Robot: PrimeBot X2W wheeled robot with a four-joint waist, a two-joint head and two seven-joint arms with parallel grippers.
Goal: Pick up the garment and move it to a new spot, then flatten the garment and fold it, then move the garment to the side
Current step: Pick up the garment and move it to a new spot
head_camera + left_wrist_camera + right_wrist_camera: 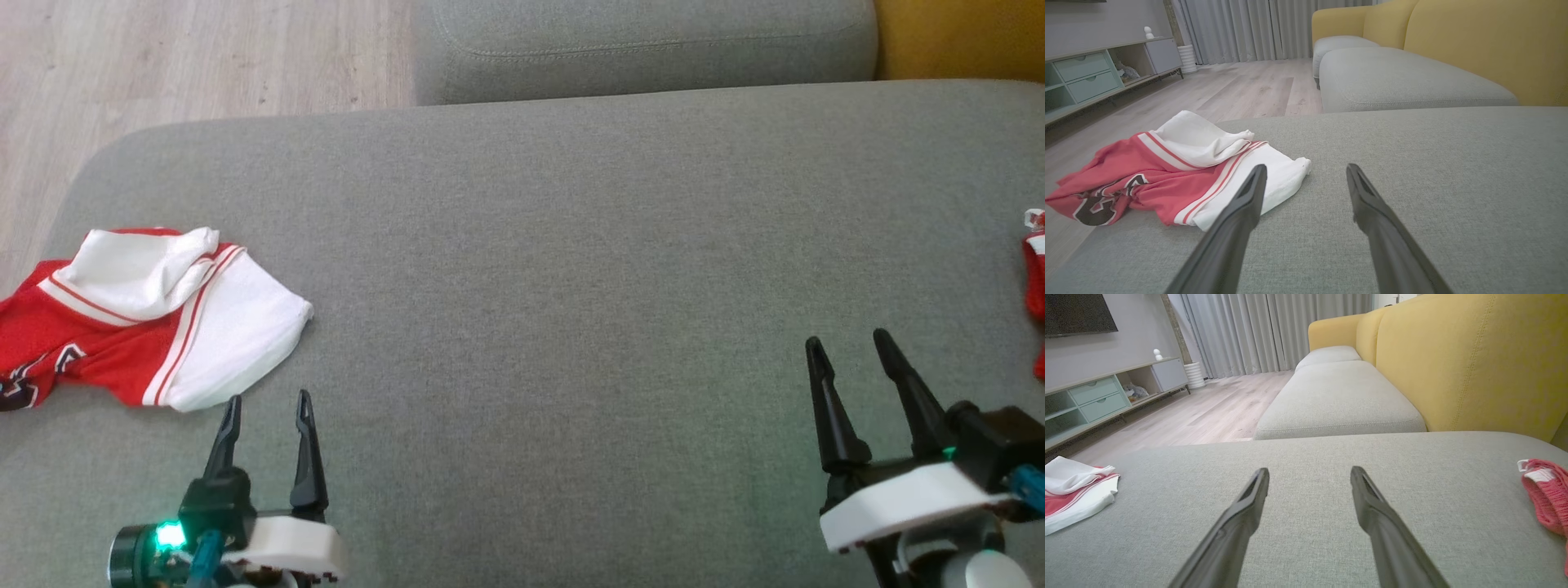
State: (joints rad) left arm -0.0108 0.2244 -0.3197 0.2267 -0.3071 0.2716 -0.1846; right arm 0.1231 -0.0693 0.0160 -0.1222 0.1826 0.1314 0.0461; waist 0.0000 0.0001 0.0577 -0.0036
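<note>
A red and white jersey garment [155, 318] lies crumpled at the left end of the grey sofa seat [571, 286], one red part hanging over the seat's left edge. The left wrist view has the garment [1180, 171] just ahead and left of my fingers. My left gripper [269, 402] hovers open right below the garment's white corner, nothing between its fingers. At the lower right, my right gripper [849, 341] is open and empty over bare cushion. In the right wrist view the garment [1077, 490] lies far left.
Another red cloth [1035, 286] lies at the seat's right edge, also the red cloth [1545, 494] in the right wrist view. A second grey cushion [645, 49] sits beyond, with a yellow backrest [1474, 363] to the right. Wooden floor [188, 57] lies off the left and far edges.
</note>
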